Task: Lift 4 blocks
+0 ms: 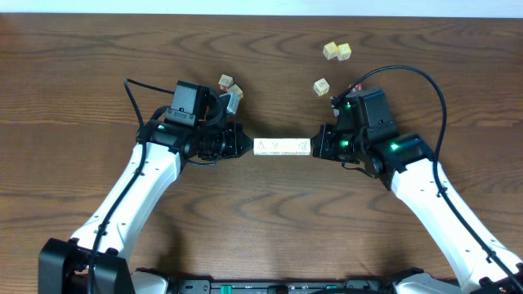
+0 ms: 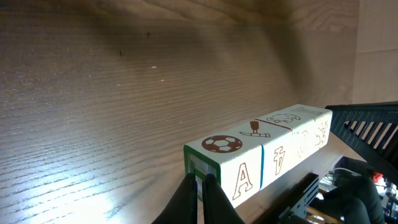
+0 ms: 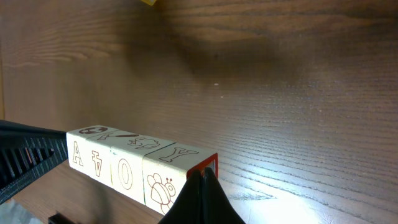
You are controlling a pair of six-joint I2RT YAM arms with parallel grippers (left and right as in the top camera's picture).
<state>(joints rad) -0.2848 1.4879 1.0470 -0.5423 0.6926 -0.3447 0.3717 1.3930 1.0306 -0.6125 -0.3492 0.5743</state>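
The left gripper [image 1: 247,145] and right gripper [image 1: 315,147], both claws pinched closed, press inward on opposite ends of the four blocks [image 1: 282,147] at mid-table. That squeeze alone binds them as one bar.

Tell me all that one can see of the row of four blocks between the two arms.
The four blocks are pale wooden cubes set face to face in one straight, level bar near the middle of the table. Printed outlines show: a football, letters A, O, Y, a bee. The shut left fingers press its green-edged end, the shut right fingers its red-edged end. It is held up in the air, not resting on the table.
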